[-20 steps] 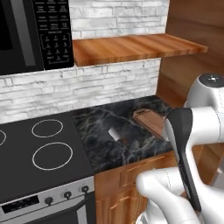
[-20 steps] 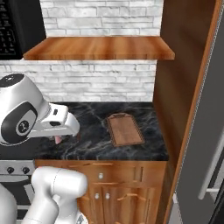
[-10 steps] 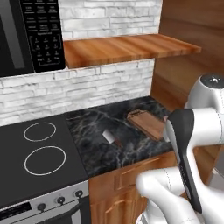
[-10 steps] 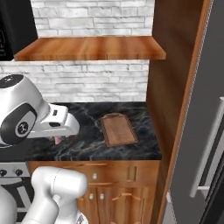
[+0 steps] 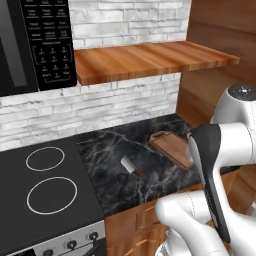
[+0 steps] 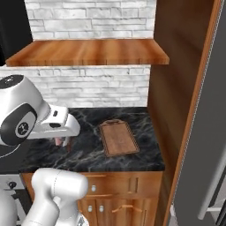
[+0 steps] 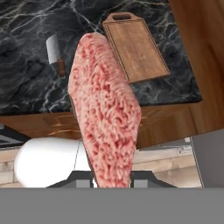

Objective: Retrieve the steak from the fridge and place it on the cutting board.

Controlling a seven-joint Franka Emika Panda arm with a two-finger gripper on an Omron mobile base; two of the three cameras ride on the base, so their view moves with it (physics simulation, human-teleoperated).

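A: Count, near to far?
B: One gripper (image 7: 111,181), clamped on one steak (image 7: 105,113). Slab held edge-up in hand view, pink and grainy, hanging out over the counter's front edge, short of the cutting board (image 7: 135,46).

A: Fingers visible?
B: Barely. Tips hidden behind the meat's lower end, cut off by bottom of hand view. In right base view just a pink sliver (image 6: 58,141) under the white wrist, well left of the board (image 6: 118,138).

A: Next out?
B: One black marble counter (image 5: 125,185), wood drawer fronts below. On it: one board, plus one small knife with a pale blade and brown handle, left of the board w/ a gap, not touching.

A: Board carrying anything?
B: No, bare. Flat, handle end toward the wall. In left base view its near corner hidden by the arm (image 5: 172,150).

A: Beyond the board?
B: One cooktop (image 5: 45,185), two white rings, well left of the board; knobs cut off at frame bottom. One wood wall shelf (image 6: 88,50) above the board, white brick behind. One microwave (image 5: 35,45) up-left, partly cropped.

A: Fridge?
B: Grey door (image 6: 201,145) right of the board, past a tall wood panel. Cropped; handle only partly seen.
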